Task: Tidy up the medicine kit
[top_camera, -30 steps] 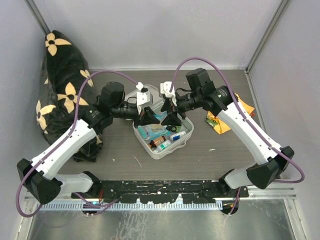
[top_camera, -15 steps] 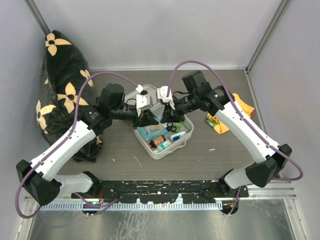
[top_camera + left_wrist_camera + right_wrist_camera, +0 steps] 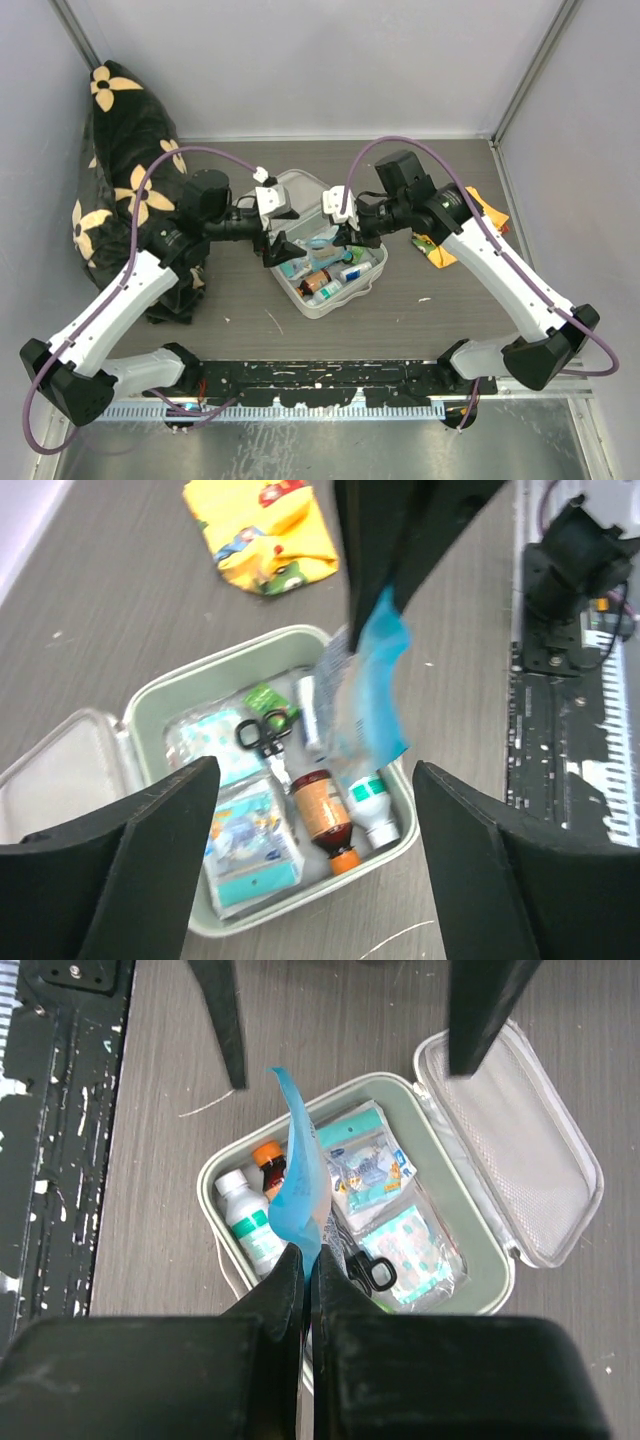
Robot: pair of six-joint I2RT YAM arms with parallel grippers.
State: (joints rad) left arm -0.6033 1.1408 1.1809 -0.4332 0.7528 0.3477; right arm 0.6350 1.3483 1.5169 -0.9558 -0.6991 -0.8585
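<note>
Two arms meet over the medicine kit (image 3: pixel 314 309), which sits open in the middle of the table (image 3: pixel 430 320) with its lid (image 3: pixel 300 188) laid back on the far side. The right tool (image 3: pixel 303 1260) is pinched narrow on the edge of a blue packet (image 3: pixel 298 1185), holding it above the tray. The left tool (image 3: pixel 312 780) is spread wide and holds nothing, poised at the kit's left side. Inside lie scissors (image 3: pixel 372 1272), a brown bottle (image 3: pixel 325 815), a white bottle (image 3: pixel 250 1225) and flat bandage packs (image 3: pixel 365 1160). The step in hand looks like stowing the packet. Next it probably has to be lowered and laid flat onto the packs, low enough for the lid to close. A yellow cloth (image 3: pixel 265 530) lies outside the kit.
</note>
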